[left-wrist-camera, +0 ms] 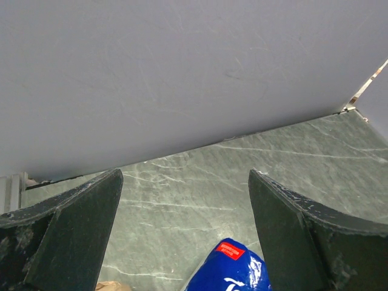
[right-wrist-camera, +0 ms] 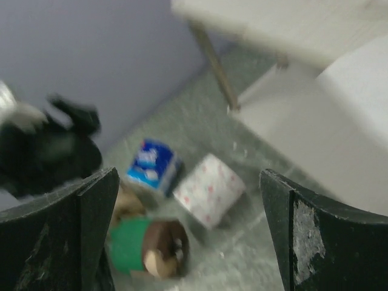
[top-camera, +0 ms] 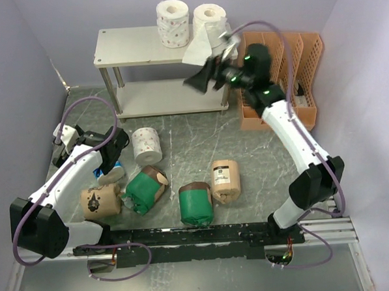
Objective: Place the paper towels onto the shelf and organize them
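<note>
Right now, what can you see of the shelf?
The shelf is a low two-tier rack: two pale beige-grey boards on round silver posts, standing at the far side of the table, left of the orange organizer. At the right end of its top board stand a pink-dotted roll and a plain white roll whose loose sheet hangs past the front edge. The right claw, open, hovers in front of that corner.

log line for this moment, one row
shelf: two white rolls on top | table: six rolls | left gripper: open by blue-wrapped roll | right gripper: open near shelf
</note>
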{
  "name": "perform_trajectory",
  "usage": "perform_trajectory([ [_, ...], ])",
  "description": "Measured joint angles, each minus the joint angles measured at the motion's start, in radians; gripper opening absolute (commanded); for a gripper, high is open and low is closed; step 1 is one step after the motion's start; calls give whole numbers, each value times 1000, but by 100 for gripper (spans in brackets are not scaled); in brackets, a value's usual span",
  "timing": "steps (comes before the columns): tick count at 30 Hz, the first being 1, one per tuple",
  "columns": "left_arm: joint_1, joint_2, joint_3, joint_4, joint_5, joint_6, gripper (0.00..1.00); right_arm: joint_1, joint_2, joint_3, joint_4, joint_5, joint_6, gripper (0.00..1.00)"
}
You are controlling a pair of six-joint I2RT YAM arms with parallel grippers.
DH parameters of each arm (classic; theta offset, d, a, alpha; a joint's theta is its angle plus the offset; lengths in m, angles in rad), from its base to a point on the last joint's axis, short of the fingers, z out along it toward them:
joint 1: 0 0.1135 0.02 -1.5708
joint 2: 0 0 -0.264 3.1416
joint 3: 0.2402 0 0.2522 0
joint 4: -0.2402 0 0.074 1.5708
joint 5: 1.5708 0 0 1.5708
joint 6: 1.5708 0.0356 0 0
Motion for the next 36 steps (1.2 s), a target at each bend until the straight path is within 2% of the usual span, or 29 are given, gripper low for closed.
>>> perform_trajectory([
  [4, 0, 0, 19, 0, -1, 2, 96, 230, -15, -185, -154, 119, -336, 100],
  [6, 0, 0, 21, 0, -1, 4, 96, 326, -17, -354, -176, 145, -454, 100],
  [8, 0, 0, 21, 0, -1, 5, 96, 350, -19, -490, -185, 169, -507, 100],
  [11, 0, -2, 21, 0, -1, 5, 96, 320, -35, -646, -178, 265, -481, 100],
  [15, 0, -10, 21, 0, -1, 5, 96, 288, -53, -644, -133, 293, -417, 100],
  [21, 0, -29, 21, 1, 0, 16, 96, 339, 3, -515, -68, 257, -494, 100],
  [26, 0, -166, 18, 5, -1, 5, 96, 364, 22, -559, 69, 223, -582, 100],
  [28, 1, -227, 17, 30, -3, 32, 96, 364, 51, -556, 102, 211, -592, 95],
  [31, 1, -268, 21, 114, 6, 172, 96, 372, 123, -505, 114, 209, -609, 94],
  [36, 1, -259, 43, 492, 89, 721, 96, 451, 218, -414, 96, 269, -675, 92],
])
